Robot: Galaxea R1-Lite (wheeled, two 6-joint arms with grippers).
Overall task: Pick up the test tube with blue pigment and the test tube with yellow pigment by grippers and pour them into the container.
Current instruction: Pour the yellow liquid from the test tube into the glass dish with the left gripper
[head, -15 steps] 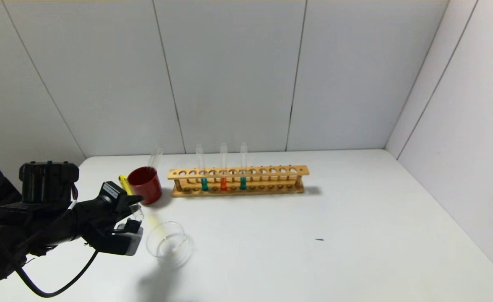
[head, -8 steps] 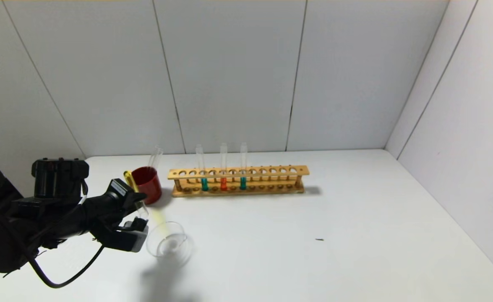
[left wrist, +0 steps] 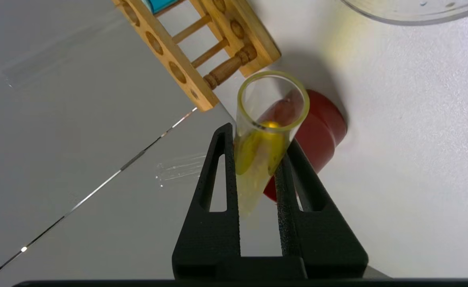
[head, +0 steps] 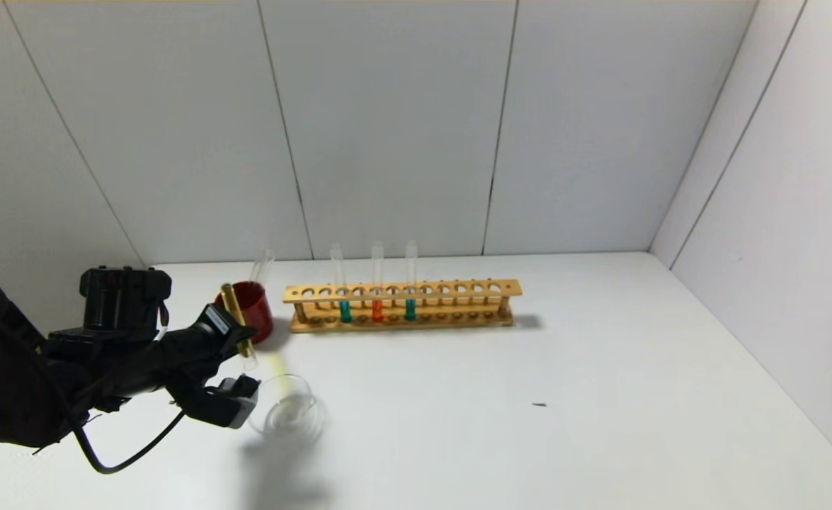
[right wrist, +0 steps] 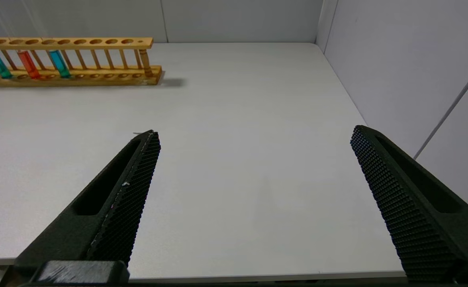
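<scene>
Left gripper [head: 235, 354] clamping slim clear yellow-liquid test tube [left wrist: 263, 143], tilting it beside your low clear glass dish [head: 287, 413]; right gripper [right wrist: 253, 159] idling, fingers spread wide.

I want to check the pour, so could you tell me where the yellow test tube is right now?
In the head view the yellow test tube is at the table's left, tilted in the left gripper, between the red cup and the glass container.
</scene>
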